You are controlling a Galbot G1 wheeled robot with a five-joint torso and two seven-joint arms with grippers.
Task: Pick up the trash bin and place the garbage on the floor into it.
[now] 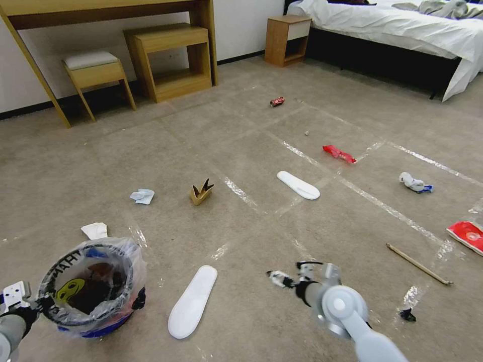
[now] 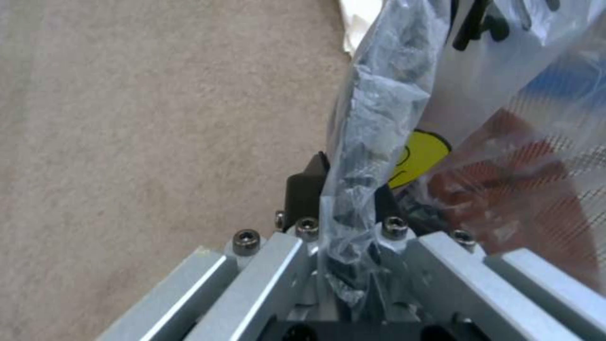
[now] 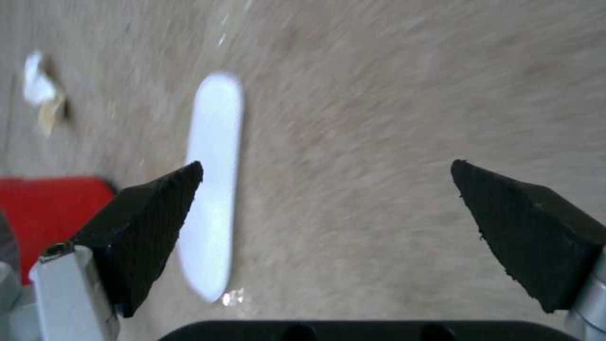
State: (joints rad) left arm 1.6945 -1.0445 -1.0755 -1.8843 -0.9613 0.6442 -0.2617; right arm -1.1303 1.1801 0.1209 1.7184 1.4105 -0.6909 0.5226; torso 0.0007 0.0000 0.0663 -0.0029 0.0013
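Observation:
The trash bin (image 1: 90, 289) stands low at my near left, with its clear bag crinkled over the black rim. My left gripper (image 1: 37, 304) is shut on that rim (image 2: 353, 199) and on the bag. My right gripper (image 1: 289, 271) hovers open over the carpeted floor (image 1: 241, 236), with a flat white slipper (image 1: 192, 300) to its left (image 3: 215, 142). Garbage is scattered farther out. It includes a second slipper (image 1: 298, 185), a torn tan carton (image 1: 201, 192), tissues (image 1: 143, 195) (image 1: 94, 230) (image 1: 414, 183), a red wrapper (image 1: 339, 153), a red can (image 1: 277, 101), a red packet (image 1: 468, 235) and a wooden stick (image 1: 418, 264).
A wooden desk (image 1: 115, 7), a stool (image 1: 95, 70) and a low shelf (image 1: 171, 60) line the far wall. A nightstand (image 1: 288, 39) and a bed (image 1: 402, 30) stand at the back right. A small black scrap (image 1: 407, 315) lies near my right arm.

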